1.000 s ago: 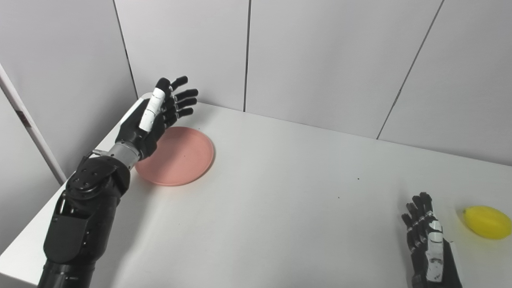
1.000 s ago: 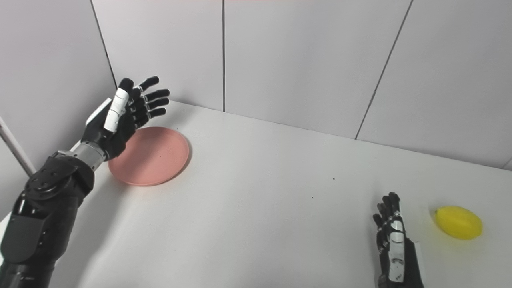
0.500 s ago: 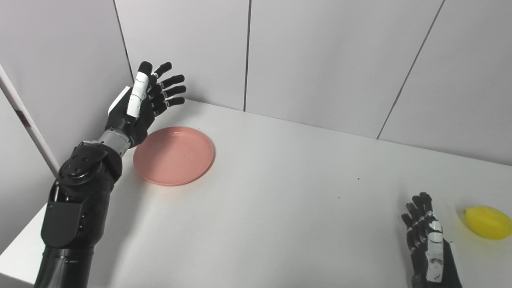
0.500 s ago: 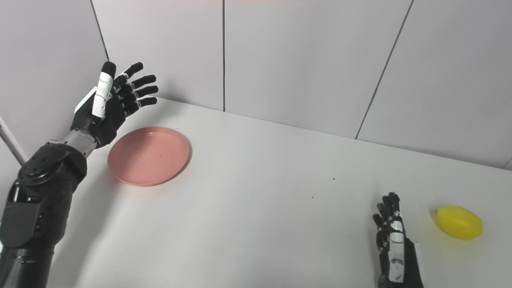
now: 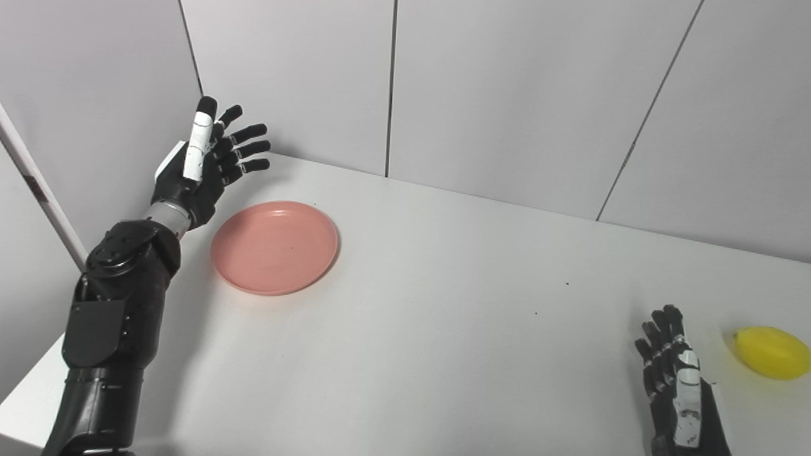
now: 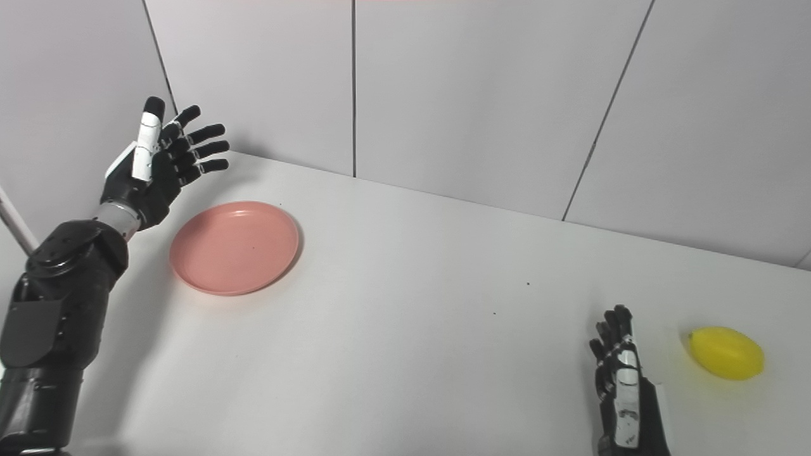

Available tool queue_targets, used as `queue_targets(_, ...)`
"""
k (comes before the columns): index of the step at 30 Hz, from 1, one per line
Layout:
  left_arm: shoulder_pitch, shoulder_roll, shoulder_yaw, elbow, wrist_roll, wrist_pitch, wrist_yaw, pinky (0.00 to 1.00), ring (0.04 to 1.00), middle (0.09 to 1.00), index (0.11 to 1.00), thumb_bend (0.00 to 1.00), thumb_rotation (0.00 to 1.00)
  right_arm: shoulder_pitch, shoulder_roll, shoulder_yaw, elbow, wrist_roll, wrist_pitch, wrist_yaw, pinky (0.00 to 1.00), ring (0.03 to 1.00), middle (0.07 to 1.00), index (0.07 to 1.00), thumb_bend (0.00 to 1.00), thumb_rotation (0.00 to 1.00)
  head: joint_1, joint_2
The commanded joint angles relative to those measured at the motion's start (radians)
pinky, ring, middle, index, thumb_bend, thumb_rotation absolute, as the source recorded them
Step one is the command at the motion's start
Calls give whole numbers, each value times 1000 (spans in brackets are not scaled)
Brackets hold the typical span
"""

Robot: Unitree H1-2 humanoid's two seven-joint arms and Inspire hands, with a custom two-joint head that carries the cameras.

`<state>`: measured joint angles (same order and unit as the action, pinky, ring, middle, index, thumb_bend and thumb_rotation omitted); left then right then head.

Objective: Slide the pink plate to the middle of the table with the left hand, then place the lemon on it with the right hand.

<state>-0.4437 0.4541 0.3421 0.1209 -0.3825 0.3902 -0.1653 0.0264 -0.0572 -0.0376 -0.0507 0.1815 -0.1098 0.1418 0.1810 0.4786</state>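
The pink plate (image 5: 274, 246) lies flat on the white table (image 5: 443, 304) toward its far left. My left hand (image 5: 206, 161) hovers open above the table's back left corner, fingers spread, just left of the plate and not touching it. The yellow lemon (image 5: 772, 352) rests near the right edge of the table. My right hand (image 5: 676, 380) lies low at the front right, open with fingers stretched forward, a short gap left of the lemon. In the right eye view the plate (image 6: 234, 246), lemon (image 6: 726, 353) and both hands show the same layout.
Grey wall panels (image 5: 507, 95) close off the back and left of the table. A white bar (image 5: 38, 183) leans at the far left beside the table. A few dark specks (image 5: 567, 283) dot the tabletop.
My left hand has lifted off from over the plate's left rim and moved left and back, uncovering the plate. The plate, lemon and right hand have stayed put.
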Motion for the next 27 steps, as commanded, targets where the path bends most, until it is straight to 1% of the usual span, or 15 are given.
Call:
queue_targets(1, -56, 44, 14, 9, 16, -71, -2, 738, 796, 824, 950, 952, 914, 61, 24, 8, 69, 7, -24, 1, 1000, 1000, 1000, 1000, 723, 1000, 1, 1)
queue_targets(5, -70, 43, 27, 67, 32, -97, 21, 746, 793, 822, 936, 966, 900, 61, 24, 10, 63, 9, -16, 3, 1000, 1000, 1000, 1000, 728, 1000, 1, 0)
queue_targets(7, -74, 47, 30, 91, 31, -110, 17, 747, 797, 835, 943, 974, 900, 61, 24, 10, 64, 10, -16, 4, 1000, 1000, 1000, 1000, 723, 1000, 2, 0)
queue_targets(9, -76, 48, 33, 110, 28, -121, 18, 744, 795, 831, 939, 972, 902, 59, 24, 10, 68, 10, -19, 4, 1000, 1000, 1000, 1000, 720, 1000, 3, 0)
queue_targets(10, -76, 47, 35, 118, 27, -126, 19, 722, 797, 830, 939, 968, 900, 59, 25, 9, 71, 11, -22, 4, 1000, 1000, 1000, 1000, 718, 1000, 2, 0)
queue_targets(11, -78, 47, 38, 130, 24, -133, 17, 720, 798, 830, 939, 967, 899, 58, 25, 9, 72, 11, -23, 3, 1000, 1000, 1000, 1000, 718, 1000, 2, 0)
queue_targets(14, -84, 44, 51, 175, 5, -157, 6, 749, 817, 845, 945, 970, 882, 59, 28, 9, 70, 9, -23, 0, 1000, 1000, 1000, 1000, 717, 1000, -1, 1)
queue_targets(17, -88, 41, 59, 215, -3, -182, -2, 746, 825, 865, 951, 990, 863, 61, 26, 11, 65, 7, -18, 1, 1000, 1000, 1000, 999, 722, 1000, 0, 1)
queue_targets(18, -88, 37, 60, 223, 0, -187, 3, 754, 831, 871, 955, 996, 860, 62, 25, 11, 63, 8, -14, 2, 1000, 1000, 1000, 999, 725, 1000, -1, 2)
queue_targets(19, -89, 35, 62, 229, 1, -191, 6, 786, 846, 872, 961, 993, 857, 62, 25, 12, 62, 8, -12, 3, 1000, 1000, 1000, 1000, 723, 1000, -1, 2)
queue_targets(21, -86, 31, 55, 235, 28, -197, 30, 784, 840, 864, 955, 996, 862, 62, 23, 12, 63, 10, -14, 6, 1000, 1000, 1000, 1000, 720, 1000, 0, 2)
queue_targets(25, -87, 32, 45, 276, 52, -225, 42, 810, 838, 855, 936, 960, 880, 61, 22, 13, 67, 10, -14, 7, 1000, 1000, 1000, 1000, 718, 1000, -1, 4)
queue_targets(27, -90, 32, 44, 301, 55, -234, 44, 810, 841, 857, 956, 948, 884, 60, 21, 13, 70, 9, -18, 7, 1000, 1000, 1000, 1000, 719, 1000, -2, 3)
